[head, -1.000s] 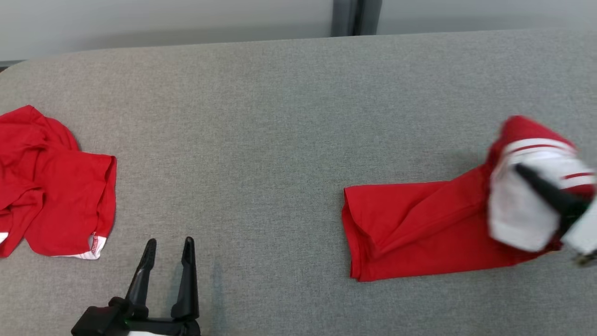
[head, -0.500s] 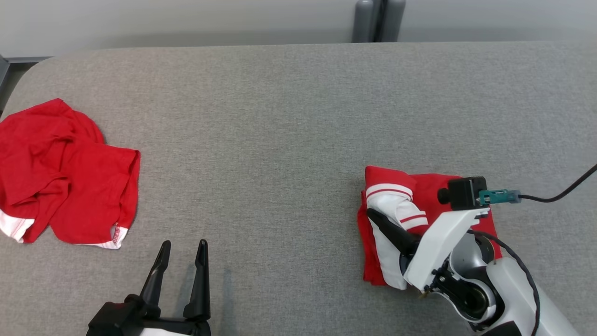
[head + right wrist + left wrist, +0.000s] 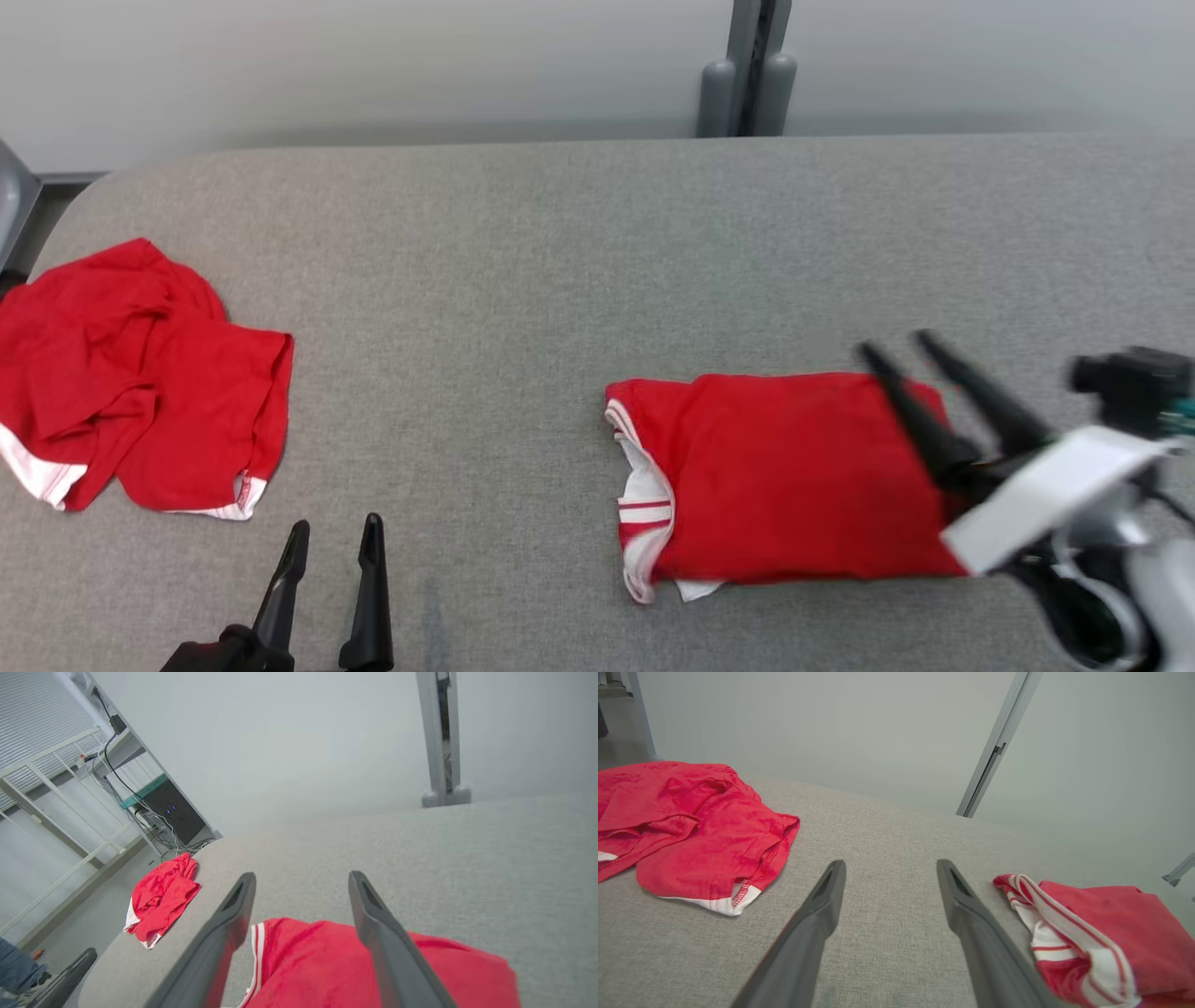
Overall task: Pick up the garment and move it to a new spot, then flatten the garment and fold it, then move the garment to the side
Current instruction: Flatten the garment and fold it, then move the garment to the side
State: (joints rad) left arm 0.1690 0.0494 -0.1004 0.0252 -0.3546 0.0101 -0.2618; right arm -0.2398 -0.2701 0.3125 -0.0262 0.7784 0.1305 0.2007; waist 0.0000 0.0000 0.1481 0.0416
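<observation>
Since half a second ago the right claw (image 3: pixel 893 343) has let go of the white striped cloth it was pinching and drawn off toward 3 o'clock. Its two fingers now stand spread apart with nothing between them, over the 3 o'clock edge of the folded garment (image 3: pixel 794 476). That garment has changed too. It was a bunched bundle with white uppermost, and now it lies as a flat red rectangle with the white striped trim peeking out along its 9 o'clock edge. Our head camera has also shifted, so we do not read the drift of the other things as their own movement.

The folded garment rests on the grey desk (image 3: pixel 523 280) at about 4 o'clock from the desk's middle. The left claw (image 3: pixel 336 523) waits at 7 o'clock, open and empty, just above the desk and well apart from both cloths.

We judge that the pick-up, the flattening and the fold are done, since the piece lies neat and compact. What seems left is sliding it to the side, though it already sits off centre, so that step may be partly done. After that the crumpled garment (image 3: pixel 140 373) at 9 o'clock looks like the next one to handle.

We count two red garments, one folded and one crumpled, along with two claws and one desk.
</observation>
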